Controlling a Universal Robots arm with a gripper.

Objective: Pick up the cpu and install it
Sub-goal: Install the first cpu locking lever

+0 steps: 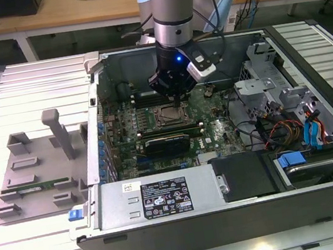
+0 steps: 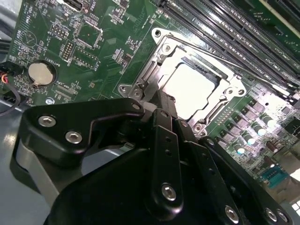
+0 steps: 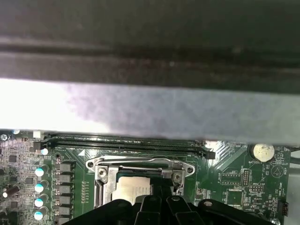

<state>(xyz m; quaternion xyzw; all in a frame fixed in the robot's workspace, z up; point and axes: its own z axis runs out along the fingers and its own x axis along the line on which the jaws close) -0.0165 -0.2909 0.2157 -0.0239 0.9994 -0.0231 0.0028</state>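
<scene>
In the exterior view, the black gripper (image 1: 178,101) on the silver-grey robot arm hangs at centre frame inside the open grey computer case (image 1: 170,226), just above the dark square socket with its metal frame (image 1: 170,115) on the green motherboard (image 1: 218,131); a bundle of coloured cables (image 1: 284,128) and a blue-tabbed drive bay (image 1: 299,164) lie well apart at the lower right. In the second wrist view, the cpu (image 2: 190,86), a small flat square chip with a pale shiny metal top, lies inside the socket frame at upper centre, with the black fingers (image 2: 166,117) drawn narrow together just beside its near edge; whether they touch it I cannot tell. A round silver coin battery (image 2: 39,73) sits at the left. In the first wrist view, the chip (image 3: 133,187) shows at lower centre within the frame, below long dark memory slots (image 3: 126,140). I judge it light, rigid, slippery on top and fragile underneath, best held by opposite edges; the raised frame and retention lever crowd those edges.
</scene>
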